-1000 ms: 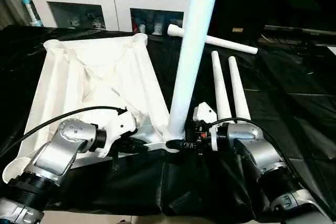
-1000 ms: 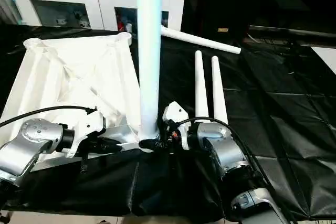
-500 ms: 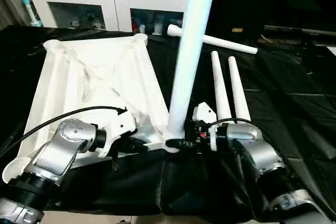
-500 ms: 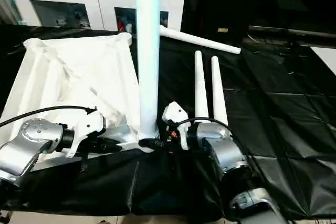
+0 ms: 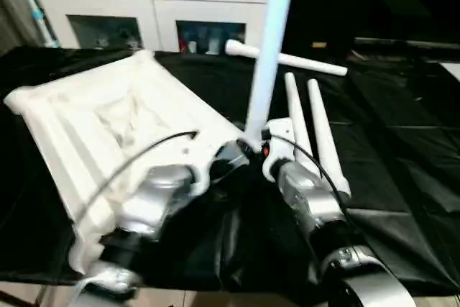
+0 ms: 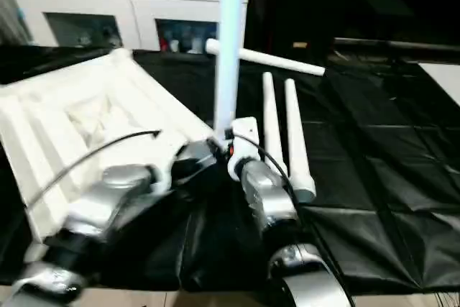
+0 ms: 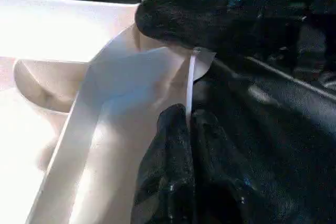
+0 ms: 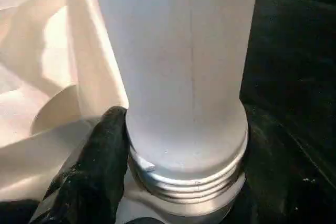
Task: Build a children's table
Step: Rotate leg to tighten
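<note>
On a black-draped table, both silver forearms reach forward and angle inward, meeting at the near right corner of the tabletop. This white tabletop lies underside up, its long axis running away toward the far left. One leg stands upright in that corner's socket, its long axis vertical and its top passing out of sight above. Its threaded collar shows at the base in the right wrist view.

Left pincer: fingers pressed together, pinching the thin white rim of the tabletop just beside the socket. Right pincer: fingers spread around the base of the upright leg, one black finger touching its side.

Two more legs lie side by side on the cloth to the right, pointing away. A fourth leg lies crosswise behind them, near a white cabinet.
</note>
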### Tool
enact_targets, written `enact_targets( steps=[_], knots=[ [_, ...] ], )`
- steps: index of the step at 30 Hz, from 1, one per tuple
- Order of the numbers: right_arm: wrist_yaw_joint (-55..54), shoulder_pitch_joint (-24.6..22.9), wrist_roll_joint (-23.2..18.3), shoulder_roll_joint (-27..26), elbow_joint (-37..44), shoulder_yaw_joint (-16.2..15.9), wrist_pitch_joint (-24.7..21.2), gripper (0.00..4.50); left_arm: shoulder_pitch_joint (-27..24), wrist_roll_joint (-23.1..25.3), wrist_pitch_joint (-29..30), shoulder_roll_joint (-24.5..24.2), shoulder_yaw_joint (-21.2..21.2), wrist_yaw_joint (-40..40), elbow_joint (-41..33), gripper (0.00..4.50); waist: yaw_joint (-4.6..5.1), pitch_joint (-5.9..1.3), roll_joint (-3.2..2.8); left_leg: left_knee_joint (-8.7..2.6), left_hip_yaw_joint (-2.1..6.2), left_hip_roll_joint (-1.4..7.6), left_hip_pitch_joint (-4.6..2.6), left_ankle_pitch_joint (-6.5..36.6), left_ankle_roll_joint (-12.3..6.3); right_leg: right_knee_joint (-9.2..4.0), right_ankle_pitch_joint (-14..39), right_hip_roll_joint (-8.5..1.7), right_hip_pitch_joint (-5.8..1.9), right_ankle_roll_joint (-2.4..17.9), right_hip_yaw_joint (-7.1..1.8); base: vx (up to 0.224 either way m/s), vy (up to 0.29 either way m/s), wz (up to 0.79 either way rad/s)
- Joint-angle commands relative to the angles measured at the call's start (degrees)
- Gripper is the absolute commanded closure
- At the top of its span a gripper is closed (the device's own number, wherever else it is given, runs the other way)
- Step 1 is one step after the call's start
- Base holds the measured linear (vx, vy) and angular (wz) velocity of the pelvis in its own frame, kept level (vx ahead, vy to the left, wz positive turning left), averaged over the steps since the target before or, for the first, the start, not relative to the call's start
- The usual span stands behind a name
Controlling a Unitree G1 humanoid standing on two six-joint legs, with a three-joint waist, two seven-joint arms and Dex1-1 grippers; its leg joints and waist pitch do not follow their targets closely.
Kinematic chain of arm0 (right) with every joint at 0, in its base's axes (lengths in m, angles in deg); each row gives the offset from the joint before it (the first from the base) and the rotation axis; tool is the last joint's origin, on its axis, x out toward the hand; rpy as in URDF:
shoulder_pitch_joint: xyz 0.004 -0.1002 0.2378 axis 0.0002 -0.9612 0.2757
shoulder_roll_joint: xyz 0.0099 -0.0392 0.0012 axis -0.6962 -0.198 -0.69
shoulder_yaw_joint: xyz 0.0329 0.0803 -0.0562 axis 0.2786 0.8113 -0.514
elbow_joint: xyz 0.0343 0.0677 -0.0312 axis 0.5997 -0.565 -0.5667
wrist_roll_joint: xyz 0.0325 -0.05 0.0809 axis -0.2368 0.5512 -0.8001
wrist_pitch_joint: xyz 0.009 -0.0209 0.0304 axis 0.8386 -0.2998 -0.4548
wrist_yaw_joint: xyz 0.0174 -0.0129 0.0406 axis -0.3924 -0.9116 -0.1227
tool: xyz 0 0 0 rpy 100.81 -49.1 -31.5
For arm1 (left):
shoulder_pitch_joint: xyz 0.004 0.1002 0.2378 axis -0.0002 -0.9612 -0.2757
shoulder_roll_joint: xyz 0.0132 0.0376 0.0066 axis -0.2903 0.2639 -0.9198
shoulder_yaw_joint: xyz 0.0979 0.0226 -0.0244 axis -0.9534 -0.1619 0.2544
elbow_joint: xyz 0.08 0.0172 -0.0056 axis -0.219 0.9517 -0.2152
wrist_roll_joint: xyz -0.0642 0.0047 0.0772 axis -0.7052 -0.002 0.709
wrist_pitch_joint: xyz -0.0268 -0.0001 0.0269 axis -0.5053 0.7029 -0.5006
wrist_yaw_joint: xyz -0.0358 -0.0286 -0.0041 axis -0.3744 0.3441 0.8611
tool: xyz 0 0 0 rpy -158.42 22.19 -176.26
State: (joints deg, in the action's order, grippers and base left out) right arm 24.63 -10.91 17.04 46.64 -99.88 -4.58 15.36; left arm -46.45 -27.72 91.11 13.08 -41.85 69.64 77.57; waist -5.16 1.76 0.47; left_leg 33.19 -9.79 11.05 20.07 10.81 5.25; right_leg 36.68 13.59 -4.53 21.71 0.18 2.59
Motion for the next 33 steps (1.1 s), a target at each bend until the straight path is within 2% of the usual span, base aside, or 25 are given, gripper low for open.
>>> enact_targets(
  steps=[1,4,6,8,9,10,12,15,17,18,19,20,23,26,29,33],
  knots=[
    [1.36,-1.32,-0.17,-2.82,-3.16,-1.58,-1.79,1.80,-0.81,0.68,0.44,0.69,0.72,-4.28,3.45,4.50,-0.06,-2.30,0.43,-4.07,0.43,1.50,0.32,10.04,-1.25,-5.23,6.93,-3.22,-1.95,8.90,-2.38,0.000,0.000,0.00],
    [1.18,-0.83,1.65,-2.68,-3.62,-3.25,-1.08,1.80,-1.05,1.46,1.49,-0.12,-0.21,-3.66,2.88,4.50,-0.02,-2.23,0.45,-4.22,0.47,1.61,0.26,11.30,-1.14,-5.41,8.70,-3.29,-1.80,8.47,-2.37,0.000,0.000,0.00],
    [1.32,-0.29,1.49,-3.07,-4.79,-2.33,-0.25,1.80,-1.22,2.37,2.39,-0.99,-0.80,-3.31,2.66,4.50,0.05,-2.17,0.66,-4.32,0.46,1.62,0.25,12.14,-0.94,-5.59,10.38,-3.33,-1.71,8.17,-2.40,0.000,0.000,0.00],
    [2.32,-0.13,0.45,-3.21,-4.98,-1.53,0.19,1.80,-1.26,2.64,2.84,-1.40,-0.85,-3.41,2.79,4.50,0.08,-2.16,0.36,-4.47,0.53,1.68,0.16,12.97,-0.68,-5.61,10.76,-3.28,-1.53,7.92,-2.43,0.000,0.000,0.00],
    [2.60,-0.13,0.27,-3.21,-4.92,-1.46,0.13,1.45,-1.26,2.71,2.87,-1.51,-0.93,-3.38,2.80,4.50,0.11,-2.11,0.35,-4.54,0.55,1.69,0.19,13.26,-0.59,-5.66,10.85,-3.26,-1.52,7.85,-2.43,0.000,0.000,0.00],
    [4.05,-0.22,-0.67,-3.19,-4.32,-1.03,0.22,1.45,-1.32,3.21,3.02,-2.24,-1.50,-3.04,2.87,4.50,0.15,-2.14,0.42,-4.60,0.56,1.70,0.11,13.95,-0.52,-5.70,10.95,-3.18,-1.51,7.70,-2.42,0.000,0.000,0.00],
    [5.51,-0.45,-1.03,-2.96,-3.34,-1.10,0.46,1.07,-1.49,3.68,3.04,-3.01,-2.12,-2.43,2.87,4.50,0.17,-2.20,0.34,-4.64,0.59,1.75,0.17,13.79,-0.45,-5.63,9.92,-3.19,-1.54,7.87,-2.43,0.000,0.000,0.00],
    [7.17,-0.69,-0.25,-2.13,-1.90,-2.12,0.98,0.96,-1.78,4.61,2.48,-4.64,-3.51,-0.85,2.72,4.50,0.26,-2.14,0.42,-4.68,0.57,1.72,0.37,13.60,-0.64,-5.64,9.09,-3.23,-1.67,8.24,-2.44,0.000,0.000,0.00],
    [9.68,-0.86,0.28,-1.12,-0.58,-3.23,1.41,0.66,-2.24,4.92,1.73,-6.52,-4.67,1.55,2.31,4.50,0.35,-2.14,0.45,-4.79,0.71,1.73,0.51,13.32,-0.64,-5.72,10.37,-3.33,-1.82,7.98,-2.43,0.000,0.000,0.00],
    [13.99,-1.40,0.77,0.96,1.99,-4.97,1.32,0.66,-3.03,4.78,0.47,-9.31,-5.89,5.29,1.13,4.50,0.37,-2.15,0.23,-4.82,0.74,1.81,0.46,13.32,-0.47,-5.72,10.38,-3.36,-1.78,8.08,-2.43,0.000,0.000,0.00],
    [14.07,-1.41,0.79,1.00,2.04,-5.00,1.32,0.54,-3.04,4.78,0.43,-9.37,-5.91,5.36,1.11,4.50,0.46,-2.20,0.38,-4.74,0.76,1.89,0.53,13.02,-0.62,-5.62,9.36,-3.30,-1.88,8.20,-2.42,0.000,0.000,0.00],
    [17.56,-1.92,1.65,3.34,4.11,-6.62,1.54,0.54,-3.71,4.45,-0.10,-11.88,-6.80,8.67,-0.09,4.50,0.61,-2.25,0.55,-4.66,0.69,1.81,0.52,11.83,-0.88,-5.57,7.56,-3.22,-2.03,8.63,-2.39,0.000,0.000,0.00],
    [24.80,-3.06,1.94,7.67,7.45,-8.39,1.65,0.54,-5.18,3.51,-0.88,-16.94,-8.47,15.49,-2.54,4.50,0.79,-2.36,0.45,-4.40,0.57,1.80,0.53,9.55,-1.68,-5.21,3.45,-3.08,-2.23,9.86,-2.36,0.000,0.000,0.00],
    [34.47,-4.74,1.07,12.88,11.52,-9.99,2.32,0.54,-6.84,1.55,-1.51,-22.55,-9.49,23.00,-6.22,4.50,0.92,-2.41,0.30,-4.09,0.29,1.84,0.26,7.25,-2.97,-4.67,-2.30,-2.81,-2.25,12.17,-2.34,0.000,0.000,0.00],
    [39.28,-5.84,-0.37,15.18,14.07,-10.49,2.30,0.54,-7.98,-0.09,-4.35,-25.34,-9.40,27.62,-8.59,4.50,0.80,-2.49,0.20,-3.98,0.21,1.89,0.12,6.21,-3.69,-4.41,-5.03,-2.80,-2.38,13.59,-2.34,0.000,0.000,0.00],
    [45.18,-6.85,-1.77,17.34,16.49,-12.12,1.71,0.54,-8.93,-2.31,-5.00,-27.92,-9.17,32.11,-11.68,4.50,0.88,-2.40,0.12,-4.01,0.15,1.92,0.02,6.87,-3.94,-4.36,-5.40,-2.67,-2.33,14.79,-2.25,0.000,0.000,0.00]
  ],
)
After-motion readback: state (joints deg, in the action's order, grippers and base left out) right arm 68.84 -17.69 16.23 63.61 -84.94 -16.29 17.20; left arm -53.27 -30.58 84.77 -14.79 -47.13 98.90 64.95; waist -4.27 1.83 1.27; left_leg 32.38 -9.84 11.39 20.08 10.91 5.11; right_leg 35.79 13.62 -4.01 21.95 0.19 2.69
